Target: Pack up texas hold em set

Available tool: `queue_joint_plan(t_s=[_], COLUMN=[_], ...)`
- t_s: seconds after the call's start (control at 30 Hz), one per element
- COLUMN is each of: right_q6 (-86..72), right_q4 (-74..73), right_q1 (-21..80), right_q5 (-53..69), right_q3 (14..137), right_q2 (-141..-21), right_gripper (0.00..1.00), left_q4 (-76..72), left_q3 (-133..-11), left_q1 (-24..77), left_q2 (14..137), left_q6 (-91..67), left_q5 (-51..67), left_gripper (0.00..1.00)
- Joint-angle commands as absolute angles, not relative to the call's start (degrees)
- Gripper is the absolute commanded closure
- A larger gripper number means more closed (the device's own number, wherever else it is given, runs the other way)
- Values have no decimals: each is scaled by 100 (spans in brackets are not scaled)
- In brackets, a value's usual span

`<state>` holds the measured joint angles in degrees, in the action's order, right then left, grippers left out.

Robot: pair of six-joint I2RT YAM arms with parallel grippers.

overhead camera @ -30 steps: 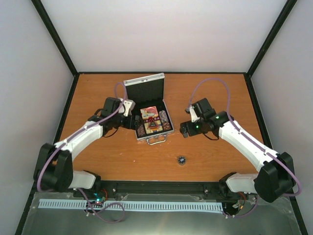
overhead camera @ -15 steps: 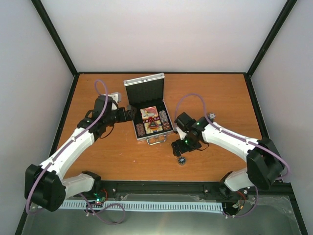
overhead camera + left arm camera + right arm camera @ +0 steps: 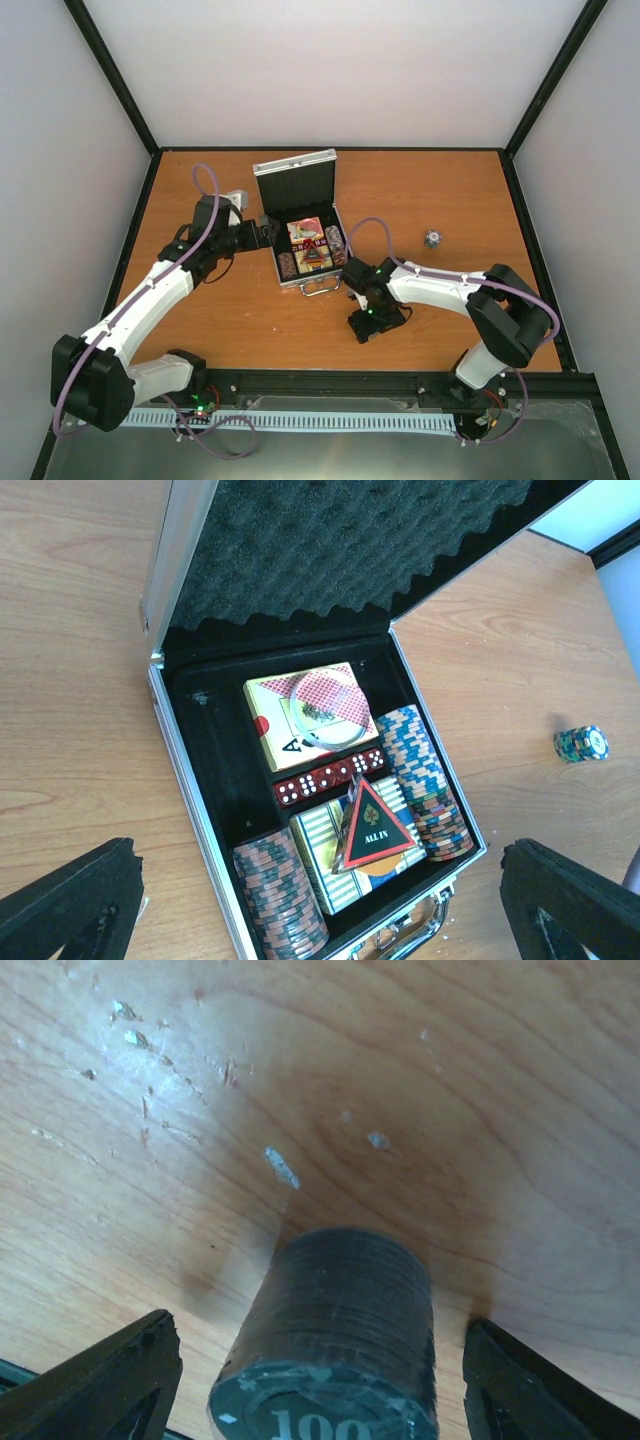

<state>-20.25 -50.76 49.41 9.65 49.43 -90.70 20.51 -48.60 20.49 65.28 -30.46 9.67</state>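
Note:
The silver case (image 3: pixel 308 250) lies open mid-table with its lid up. In the left wrist view the case (image 3: pixel 190 810) holds card decks, red dice, two chip rows, a triangular "ALL IN" button (image 3: pixel 374 827) on an orange disc, and a clear disc (image 3: pixel 325 709). My left gripper (image 3: pixel 266 233) is open and empty just left of the case. My right gripper (image 3: pixel 367 326) is open, low over the table in front of the case. It straddles an upright dark chip stack (image 3: pixel 345 1330) without touching it. That stack is hidden under the gripper in the top view.
A second small chip stack (image 3: pixel 432 238) stands alone on the table to the right of the case and also shows in the left wrist view (image 3: pixel 582 743). Black frame rails edge the table.
My right arm has swung from the right of the case towards the near edge and lowered over the dark chip stack. The lone stack on the right has come into view. My left arm shifted slightly.

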Motion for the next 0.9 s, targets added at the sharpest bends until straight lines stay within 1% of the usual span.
queue_joint_plan(t_s=[0.0,0.2,0.4,0.5,0.7,0.87], right_q6=[-2253,-2236,-2001,-1835,-1715,-1415], right_q4=[-5062,-5037,-5156,-5284,-5476,-5351], right_q1=[5172,5180,5176,5176,5161,5127], right_q5=[656,483,345,235,57,-20], right_q3=[4910,4842,5041,5343,6352,7228], right_q2=[-9184,-9236,-9201,-9147,-9073,-8882], right_gripper=[24,33,53,61,64,63], left_q4=[2100,1978,2003,2047,2457,2565], left_q3=[-5150,-4968,-5015,-5163,-5479,-5518], left_q1=[2092,2092,2092,2093,2083,2083], left_q2=[6581,6530,6545,6672,7171,7496], left_q6=[-2997,-3143,-3127,-2984,-2656,-2828], left_q5=[1023,1070,1038,1389,2635,3872], left_gripper=[1,1,0,0,0,3])
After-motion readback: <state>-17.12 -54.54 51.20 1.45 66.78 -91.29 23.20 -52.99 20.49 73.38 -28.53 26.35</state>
